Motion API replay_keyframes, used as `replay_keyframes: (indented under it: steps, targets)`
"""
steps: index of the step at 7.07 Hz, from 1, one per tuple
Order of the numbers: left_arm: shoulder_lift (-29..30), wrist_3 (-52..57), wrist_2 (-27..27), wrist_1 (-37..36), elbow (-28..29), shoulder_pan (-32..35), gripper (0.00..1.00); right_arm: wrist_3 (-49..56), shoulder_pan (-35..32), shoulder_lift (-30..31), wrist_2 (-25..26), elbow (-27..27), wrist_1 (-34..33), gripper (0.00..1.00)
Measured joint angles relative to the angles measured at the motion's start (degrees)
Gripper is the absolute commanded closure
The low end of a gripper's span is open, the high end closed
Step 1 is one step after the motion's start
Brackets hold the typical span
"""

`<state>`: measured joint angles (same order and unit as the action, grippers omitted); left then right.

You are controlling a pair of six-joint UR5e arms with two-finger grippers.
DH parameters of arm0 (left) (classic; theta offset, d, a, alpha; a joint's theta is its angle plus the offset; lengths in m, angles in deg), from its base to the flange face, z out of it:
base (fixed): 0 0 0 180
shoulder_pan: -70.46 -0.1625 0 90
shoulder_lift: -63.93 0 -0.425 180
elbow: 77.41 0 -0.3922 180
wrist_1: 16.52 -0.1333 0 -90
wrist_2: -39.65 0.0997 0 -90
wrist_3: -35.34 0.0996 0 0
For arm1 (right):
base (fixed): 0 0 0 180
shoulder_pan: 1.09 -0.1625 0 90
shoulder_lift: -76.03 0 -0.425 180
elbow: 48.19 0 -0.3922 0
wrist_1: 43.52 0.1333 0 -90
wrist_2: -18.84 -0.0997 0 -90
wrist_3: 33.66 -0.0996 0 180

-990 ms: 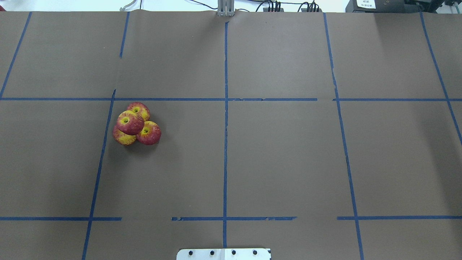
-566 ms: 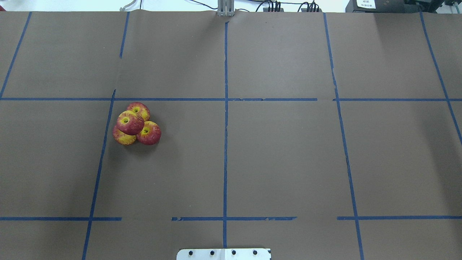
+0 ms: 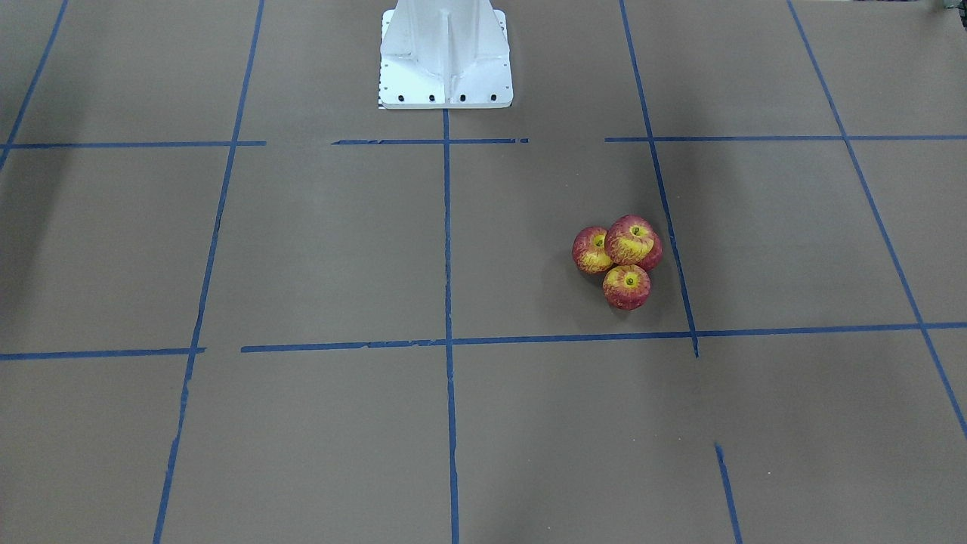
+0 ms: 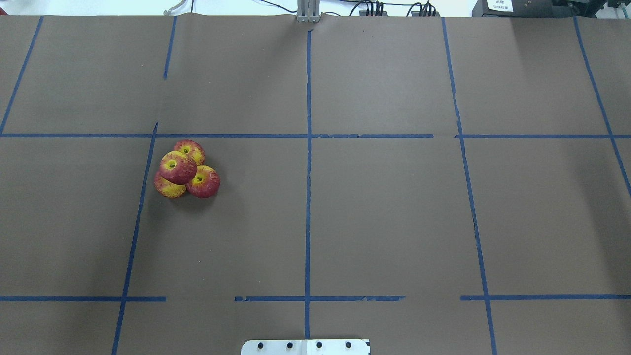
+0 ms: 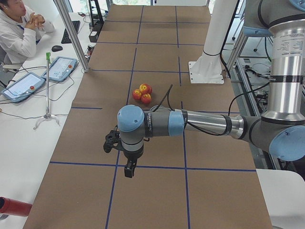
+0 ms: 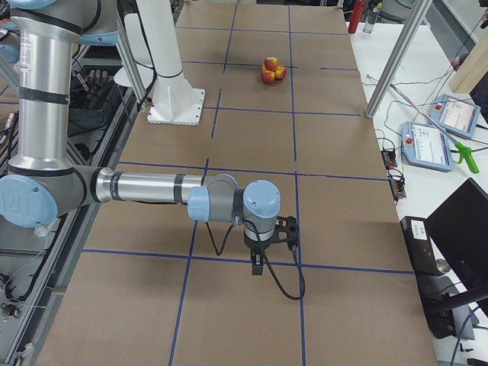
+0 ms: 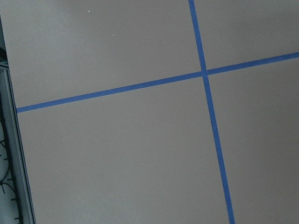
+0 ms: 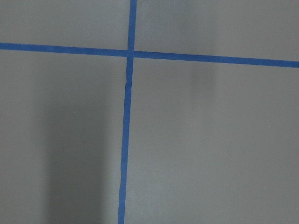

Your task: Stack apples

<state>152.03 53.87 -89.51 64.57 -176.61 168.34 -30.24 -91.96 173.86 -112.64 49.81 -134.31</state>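
Four red-and-yellow apples (image 4: 185, 170) sit in a tight cluster on the brown table, left of centre. Three rest on the table: a far one (image 4: 190, 149), a right one (image 4: 203, 181) and a near-left one (image 4: 169, 188). The fourth (image 4: 177, 167) sits on top of them. The cluster also shows in the front view (image 3: 623, 261) and both side views (image 5: 143, 93) (image 6: 270, 69). My left gripper (image 5: 129, 169) hangs far from the apples, over the table's left end. My right gripper (image 6: 257, 265) hangs over the right end. I cannot tell whether either is open or shut.
The white robot base (image 3: 446, 60) stands at the table's near edge. Blue tape lines (image 4: 308, 197) grid the brown cover. An operator (image 5: 19, 33) sits beside teach pendants (image 5: 59, 69) on the white side table. Both wrist views show bare cover and tape, the left one also the table's metal edge and cables.
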Motion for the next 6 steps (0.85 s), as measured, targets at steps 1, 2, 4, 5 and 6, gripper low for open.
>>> replay_keyframes:
  steps: [1,2,4,5,6]
  targets:
    - [0.0,0.03,-0.13,1.81,-0.04,-0.06,0.0,-0.02,0.0,0.0,0.0,0.0,0.0,0.0]
    - [0.02,0.07,-1.17,3.59,-0.06,-0.4,0.0,-0.04,0.0,0.0,0.0,0.0,0.0,0.0]
    - [0.05,0.04,-3.67,4.73,-0.05,-1.21,0.0,-0.01,0.0,0.0,0.0,0.0,0.0,0.0]
    - [0.05,0.02,-4.01,4.87,0.17,-1.32,0.0,0.0,0.0,0.0,0.0,0.0,0.0,0.0]
    - [0.08,0.01,-4.07,4.92,0.32,-1.34,0.0,-0.02,0.0,0.0,0.0,0.0,0.0,0.0]
